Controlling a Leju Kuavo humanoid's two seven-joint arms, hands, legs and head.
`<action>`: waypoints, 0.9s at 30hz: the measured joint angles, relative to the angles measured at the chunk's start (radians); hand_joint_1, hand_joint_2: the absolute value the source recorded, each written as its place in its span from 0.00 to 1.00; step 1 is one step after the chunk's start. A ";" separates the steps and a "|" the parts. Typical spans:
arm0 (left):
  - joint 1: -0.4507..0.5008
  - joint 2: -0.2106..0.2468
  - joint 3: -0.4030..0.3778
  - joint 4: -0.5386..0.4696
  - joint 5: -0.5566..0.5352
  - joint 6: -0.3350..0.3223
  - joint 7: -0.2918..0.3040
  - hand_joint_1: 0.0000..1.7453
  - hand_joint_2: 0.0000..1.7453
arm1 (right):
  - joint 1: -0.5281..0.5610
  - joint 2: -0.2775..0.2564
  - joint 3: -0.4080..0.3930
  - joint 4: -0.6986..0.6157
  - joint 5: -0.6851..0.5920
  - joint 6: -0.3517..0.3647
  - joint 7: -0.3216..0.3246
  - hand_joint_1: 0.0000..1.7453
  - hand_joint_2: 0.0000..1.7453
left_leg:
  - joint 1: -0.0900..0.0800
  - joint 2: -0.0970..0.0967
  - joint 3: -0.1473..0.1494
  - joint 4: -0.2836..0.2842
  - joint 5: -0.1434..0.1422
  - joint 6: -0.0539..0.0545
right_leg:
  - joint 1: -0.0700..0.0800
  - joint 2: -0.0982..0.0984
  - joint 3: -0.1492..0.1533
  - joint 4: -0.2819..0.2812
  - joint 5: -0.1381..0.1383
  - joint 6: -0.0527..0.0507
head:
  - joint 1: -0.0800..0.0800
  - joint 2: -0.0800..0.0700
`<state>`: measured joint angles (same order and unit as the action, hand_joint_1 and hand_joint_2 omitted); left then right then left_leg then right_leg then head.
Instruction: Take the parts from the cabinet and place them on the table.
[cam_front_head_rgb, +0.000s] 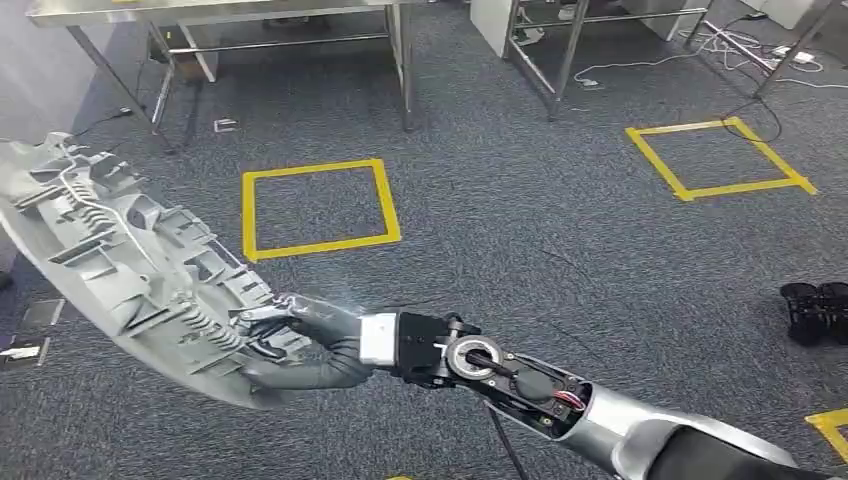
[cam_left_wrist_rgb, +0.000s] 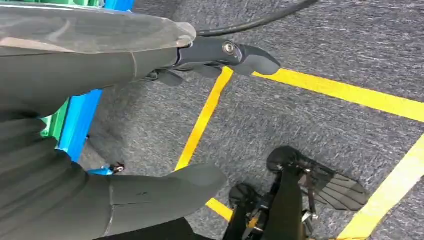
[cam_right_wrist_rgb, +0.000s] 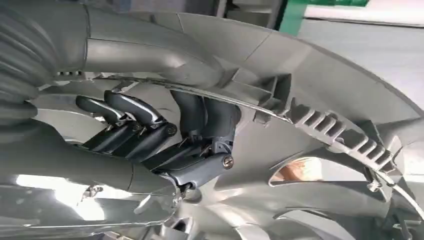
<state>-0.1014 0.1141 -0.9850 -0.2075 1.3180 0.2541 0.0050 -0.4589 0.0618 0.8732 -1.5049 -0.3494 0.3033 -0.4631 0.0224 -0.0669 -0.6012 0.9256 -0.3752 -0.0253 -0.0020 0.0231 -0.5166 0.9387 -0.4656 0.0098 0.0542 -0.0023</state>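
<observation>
Wheel cover (cam_front_head_rgb: 130, 270), the large silver-grey round part with ribbed inner face showing, is being carried above the grey carpet (cam_front_head_rgb: 520, 230), off to the near left of the yellow tape square (cam_front_head_rgb: 318, 207) as the head view sees it. It is tilting, its ribbed back turned upward and toward the camera, one edge rising toward the far left. The right hand (cam_front_head_rgb: 300, 335) is gripping it at its near rim: in the right wrist view the dark fingers (cam_right_wrist_rgb: 150, 135) are curling through the openings of the cover's inner structure, with the thick grey thumb (cam_right_wrist_rgb: 145, 55) lying across a rib above them, so the hand is closing firmly on the part. The right arm (cam_front_head_rgb: 560, 400) is reaching across from the lower right toward the cover. The left hand (cam_left_wrist_rgb: 150, 65) is hanging over the carpet with nothing in it; its thumb (cam_left_wrist_rgb: 165, 192) and its dark fingers (cam_left_wrist_rgb: 225, 52) are standing apart. Beneath it yellow tape lines (cam_left_wrist_rgb: 205, 112) are crossing the floor, and a blue frame (cam_left_wrist_rgb: 82, 125) is standing just beside them. Beyond the yellow tape square, metal table legs (cam_front_head_rgb: 405, 70) are standing on the carpet, and a second yellow square (cam_front_head_rgb: 715, 158) is lying well apart to its right.
</observation>
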 joint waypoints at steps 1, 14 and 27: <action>0.000 0.000 0.000 0.000 0.000 0.000 0.000 0.00 1.00 | 0.000 0.000 0.000 0.000 0.010 0.000 0.000 1.00 1.00 | 0.000 0.000 0.000 0.000 0.000 0.000 | -0.001 0.000 0.000 0.000 0.000 0.000 | 0.000 0.000; 0.000 0.003 0.000 0.000 -0.002 -0.002 0.002 0.00 1.00 | 0.001 0.002 0.009 -0.002 0.034 -0.003 0.006 1.00 1.00 | 0.009 0.001 0.029 -0.036 0.004 0.029 | -0.006 -0.002 0.019 -0.016 -0.005 0.020 | -0.011 0.000; -0.005 0.002 0.000 0.000 0.000 -0.005 0.003 0.00 1.00 | 0.006 0.002 0.011 0.000 0.042 -0.002 0.011 1.00 1.00 | 0.024 -0.079 0.017 0.008 -0.022 -0.017 | -0.037 0.064 -0.016 0.022 0.003 0.054 | 0.028 0.000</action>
<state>-0.1060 0.1156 -0.9854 -0.2075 1.3180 0.2495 0.0084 -0.4532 0.0637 0.8846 -1.5049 -0.3078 0.3018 -0.4524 0.0464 -0.1457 -0.5841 0.9341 -0.3972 -0.0424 -0.0386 0.0874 -0.5327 0.9610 -0.4627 0.0638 0.0824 -0.0023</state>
